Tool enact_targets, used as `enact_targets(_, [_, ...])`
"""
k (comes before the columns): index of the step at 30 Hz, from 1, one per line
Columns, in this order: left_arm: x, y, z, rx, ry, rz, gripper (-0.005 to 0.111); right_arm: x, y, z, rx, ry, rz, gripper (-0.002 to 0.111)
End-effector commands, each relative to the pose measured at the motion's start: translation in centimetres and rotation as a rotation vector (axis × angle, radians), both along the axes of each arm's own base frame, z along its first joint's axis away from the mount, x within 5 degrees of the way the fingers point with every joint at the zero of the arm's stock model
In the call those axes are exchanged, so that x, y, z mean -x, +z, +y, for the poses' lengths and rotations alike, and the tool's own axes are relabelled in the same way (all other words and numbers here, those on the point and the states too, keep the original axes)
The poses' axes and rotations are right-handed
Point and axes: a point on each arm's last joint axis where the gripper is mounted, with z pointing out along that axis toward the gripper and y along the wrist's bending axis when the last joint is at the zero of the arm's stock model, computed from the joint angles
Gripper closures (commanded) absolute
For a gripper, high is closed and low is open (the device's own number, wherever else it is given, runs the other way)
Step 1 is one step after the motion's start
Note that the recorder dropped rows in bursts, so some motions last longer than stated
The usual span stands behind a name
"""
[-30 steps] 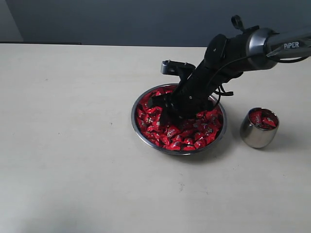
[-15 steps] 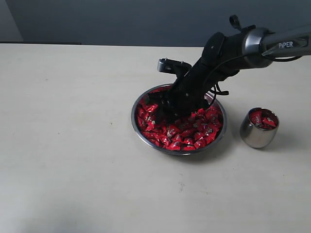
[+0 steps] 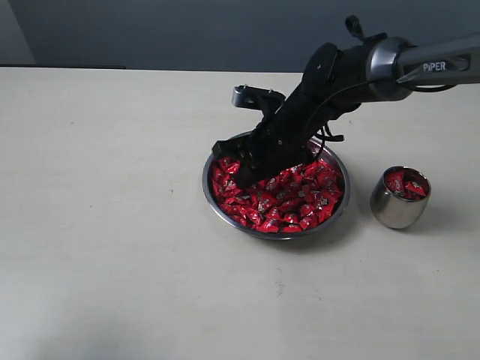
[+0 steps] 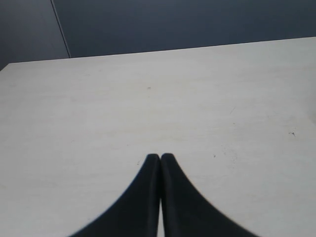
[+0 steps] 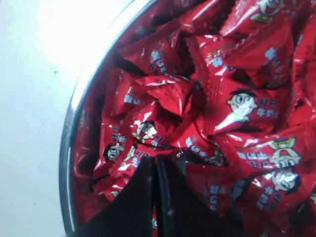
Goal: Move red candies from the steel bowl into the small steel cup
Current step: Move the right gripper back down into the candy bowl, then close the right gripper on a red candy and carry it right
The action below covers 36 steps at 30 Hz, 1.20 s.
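The steel bowl holds a heap of red candies at the table's middle. My right gripper is down in the bowl's left part, its fingers pressed together. In the right wrist view the right gripper is shut, with a sliver of red wrapper showing between its fingers, among the red candies inside the bowl's rim. The small steel cup stands to the right of the bowl with a few red candies inside. My left gripper is shut over bare table.
The pale table spreads wide to the left of and in front of the bowl. A dark wall runs behind the table's far edge. The right arm slants down from the upper right over the bowl.
The right gripper has shifted a little to the left, still down among the candies in the bowl's left part. The cup and bowl stayed put.
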Motion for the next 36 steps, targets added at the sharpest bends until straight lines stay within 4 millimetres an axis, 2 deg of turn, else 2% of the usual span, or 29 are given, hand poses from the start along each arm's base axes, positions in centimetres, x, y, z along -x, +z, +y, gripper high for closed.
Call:
enact_targets(1, [0.0, 0.0, 0.0, -0.001, -0.005, -0.012, 0.106, -0.1, 0.3, 0.2, -0.001, 0.014, -0.018, 0.109])
enact_targets(6, [0.0, 0.0, 0.0, -0.001, -0.005, -0.012, 0.106, 0.0, 1.4, 0.1, -0.013, 0.018, -0.039, 0.109])
enact_targets(15, [0.0, 0.0, 0.0, -0.001, -0.005, -0.012, 0.106, -0.1, 7.0, -1.8, 0.083, 0.011, -0.233, 0.109])
enact_targets(22, [0.0, 0.0, 0.0, -0.001, -0.005, -0.012, 0.106, 0.0, 10.2, -3.5, 0.177, -0.038, -0.347, 0.109])
enact_targets(26, [0.0, 0.0, 0.0, -0.001, -0.005, -0.012, 0.106, -0.1, 12.0, -5.6, 0.225, -0.078, -0.358, 0.109])
enact_targets(30, [0.0, 0.0, 0.0, -0.001, -0.005, -0.012, 0.106, 0.2, 13.0, -8.6, 0.231, -0.141, -0.363, 0.109])
enact_targets(36, [0.0, 0.0, 0.0, -0.001, -0.005, -0.012, 0.106, 2.7, 14.4, -13.7, 0.219, -0.255, -0.412, 0.109])
